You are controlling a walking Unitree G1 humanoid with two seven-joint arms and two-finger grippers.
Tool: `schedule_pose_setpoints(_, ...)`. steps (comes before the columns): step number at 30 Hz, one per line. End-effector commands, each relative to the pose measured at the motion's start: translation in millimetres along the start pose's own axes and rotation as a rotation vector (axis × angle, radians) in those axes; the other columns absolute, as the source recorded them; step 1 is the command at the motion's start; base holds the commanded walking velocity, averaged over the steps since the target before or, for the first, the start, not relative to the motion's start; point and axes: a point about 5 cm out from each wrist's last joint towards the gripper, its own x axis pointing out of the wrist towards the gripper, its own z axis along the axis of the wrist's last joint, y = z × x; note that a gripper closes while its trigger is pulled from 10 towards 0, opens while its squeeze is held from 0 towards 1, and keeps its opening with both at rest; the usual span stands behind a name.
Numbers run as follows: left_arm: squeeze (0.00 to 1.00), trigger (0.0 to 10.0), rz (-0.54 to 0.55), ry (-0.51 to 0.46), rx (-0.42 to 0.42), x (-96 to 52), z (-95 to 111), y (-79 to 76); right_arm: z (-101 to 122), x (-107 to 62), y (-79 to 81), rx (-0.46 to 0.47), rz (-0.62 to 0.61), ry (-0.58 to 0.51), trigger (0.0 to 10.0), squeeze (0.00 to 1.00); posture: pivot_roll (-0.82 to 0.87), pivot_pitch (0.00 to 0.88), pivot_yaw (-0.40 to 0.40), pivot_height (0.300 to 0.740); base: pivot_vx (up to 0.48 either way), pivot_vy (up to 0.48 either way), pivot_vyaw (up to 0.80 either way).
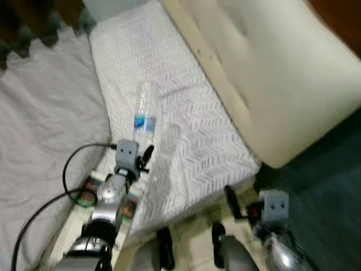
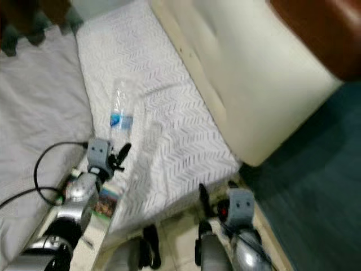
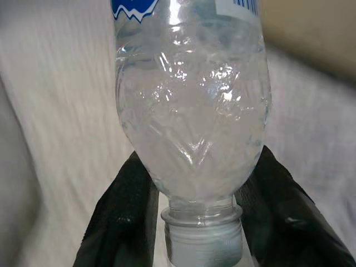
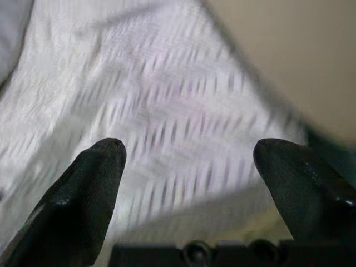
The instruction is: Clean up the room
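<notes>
A: Bottle point(image 1: 144, 114) is what the step in hand turns on. A clear plastic one is seen held above the white textured cover point(image 1: 186, 130) of the bed, its capped end pointing toward the left gripper point(image 1: 145, 158).

B: Is it held?

A: In the left wrist view the neck and shoulder of the bottle are flanked by the two black fingers point(image 3: 119, 222), one on each side, pressed against the plastic. The jaws are set narrow around the neck; a pinch has been made. A grasp is judged to be complete.

B: And what is called for next?

A: Carrying the bottle away from the bed, most likely. Thin plastic is expected to flex, and the round neck could slip if it is squeezed off-centre.

B: Anything readable on it?

A: A blue and white label point(image 1: 144, 122) is wrapped around the bottle's middle. Barcode-like bars are glimpsed at its edge, but no brand name can be read.

B: The other arm?

A: The right gripper point(image 1: 224, 213) is carried low, well apart from the bottle, past the bed's near edge, its fingers spread wide and empty. Just beside the left arm, some colourful printed packets point(image 1: 90, 186) are visible, too blurred to be read.
</notes>
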Motion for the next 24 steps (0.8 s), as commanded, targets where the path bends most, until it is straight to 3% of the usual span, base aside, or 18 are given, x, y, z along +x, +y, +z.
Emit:
schedule_pose_setpoints(1, 0.00, 0.0, -0.003, -0.064, 0.035, -6.4, 9, 2.1, -7, 6.1, -6.1, 0.016, -0.017, 0.007, 10.0, 0.00, -0.03, 0.019, 0.116, 0.740, 0.000, 0.000, 0.00)
schedule_pose_setpoints(6, 0.00, 0.0, -0.003, -0.172, 0.055, -17.7, 32, -10.4, 4, 28.5, -16.7, 0.002, -0.027, -0.036, 10.0, 0.00, 0.01, 0.000, 0.099, 0.740, 0.000, 0.000, 0.00)
schedule_pose_setpoints(9, 0.00, 0.0, 0.009, -0.204, 0.048, -36.3, 38, -21.2, 10, 34.5, -25.7, -0.006, -0.042, -0.056, 10.0, 0.00, 0.00, 0.000, 0.080, 0.740, 0.000, 0.000, 0.00)
schedule_pose_setpoints(10, 0.00, 0.0, 0.071, -0.179, 0.018, -54.7, 29, -23.4, 14, 34.6, -37.4, -0.010, -0.063, -0.068, 10.0, 0.00, -0.01, 0.000, 0.050, 0.740, 0.000, 0.000, 0.00)
schedule_pose_setpoints(11, 0.00, 0.0, 0.071, -0.179, 0.018, -54.7, 29, -23.4, 14, 34.6, -37.4, -0.010, -0.063, -0.068, 10.0, 0.00, -0.01, 0.000, 0.050, 0.740, 0.000, 0.000, 0.00)
schedule_pose_setpoints(12, 0.00, 0.0, 0.167, -0.124, -0.021, -64.4, 10, -16.5, 14, 27.3, -51.7, -0.014, -0.094, -0.064, 10.0, 0.00, 0.00, 0.000, 0.011, 0.740, 0.000, 0.000, 0.00)
schedule_pose_setpoints(14, 0.00, 0.0, 0.216, -0.103, -0.049, -61.8, 4, -11.7, 10, 23.6, -60.2, 0.001, -0.119, -0.046, 10.0, 0.00, 0.01, 0.000, 0.001, 0.740, 0.000, 0.000, 0.00)
schedule_pose_setpoints(17, 0.00, 0.0, 0.205, -0.081, -0.050, -53.8, 5, -14.8, 2, 24.7, -62.3, 0.005, -0.123, -0.015, 10.0, 0.00, 0.00, 0.000, 0.005, 0.740, 0.000, 0.000, 0.00)
schedule_pose_setpoints(22, 0.00, 0.0, 0.105, -0.016, 0.003, -58.4, 3, -32.3, -3, 33.1, -45.1, -0.019, -0.062, -0.010, 10.0, 0.00, -0.01, 0.000, 0.066, 0.740, 0.000, 0.000, 0.00)
schedule_pose_setpoints(23, 0.00, 9.8, 0.097, 0.003, 0.005, -60.4, 2, -33.5, -3, 33.1, -39.5, 0.012, -0.043, -0.027, 10.0, 0.00, -0.01, 0.000, 0.068, 0.740, 0.000, 0.000, 0.45)
schedule_pose_setpoints(24, 0.00, 10.0, 0.090, 0.017, 0.003, -61.2, 1, -34.5, -3, 32.7, -34.5, 0.029, -0.021, -0.031, 10.0, 0.00, -0.01, 0.000, 0.068, 0.740, 0.000, 0.000, 0.57)
